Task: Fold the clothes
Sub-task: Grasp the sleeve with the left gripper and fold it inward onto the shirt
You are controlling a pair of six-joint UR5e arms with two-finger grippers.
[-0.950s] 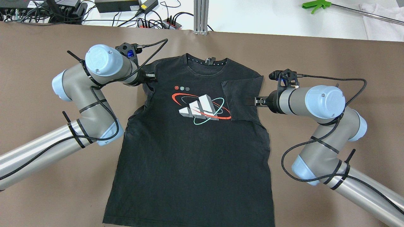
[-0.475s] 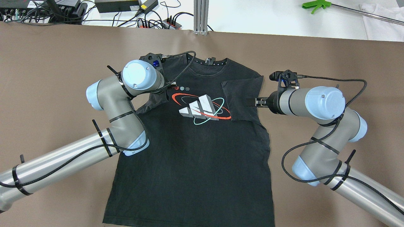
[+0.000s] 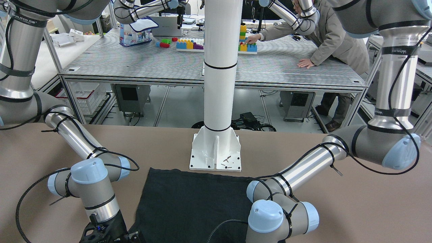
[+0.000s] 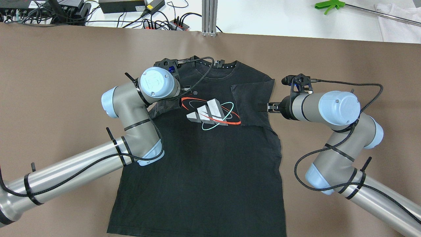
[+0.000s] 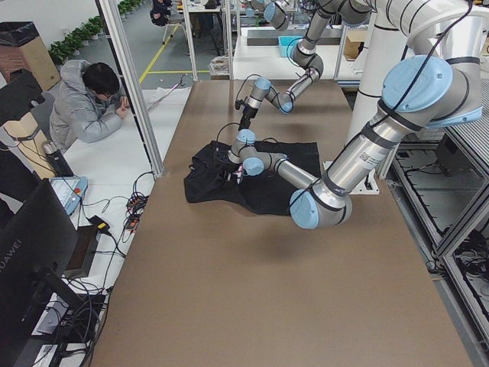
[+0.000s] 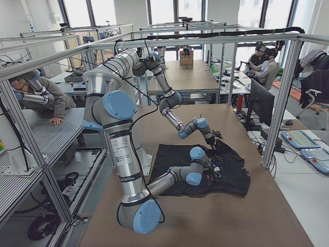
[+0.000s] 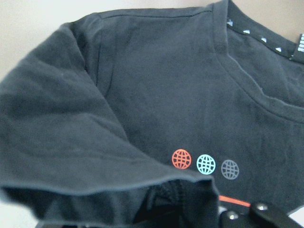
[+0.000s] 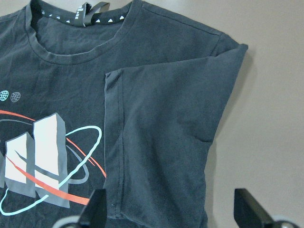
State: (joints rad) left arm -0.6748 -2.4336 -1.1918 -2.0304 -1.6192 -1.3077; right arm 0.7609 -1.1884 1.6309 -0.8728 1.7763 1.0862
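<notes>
Black shirt [image 4: 204, 171] lies face up on the table [image 4: 65, 65]. Right gripper [image 4: 265, 107] sits right of the logo [image 4: 210, 113] at the edge of the folded-in sleeve [image 4: 251, 103], jaws wide apart. Left gripper [image 4: 185, 89] is just up-left of the logo, pinching the other sleeve [image 4: 161, 108], which is lifted off the table.

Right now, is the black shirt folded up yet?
Mostly spread. The shirt lies flat; only one sleeve lies folded over its chest.
</notes>
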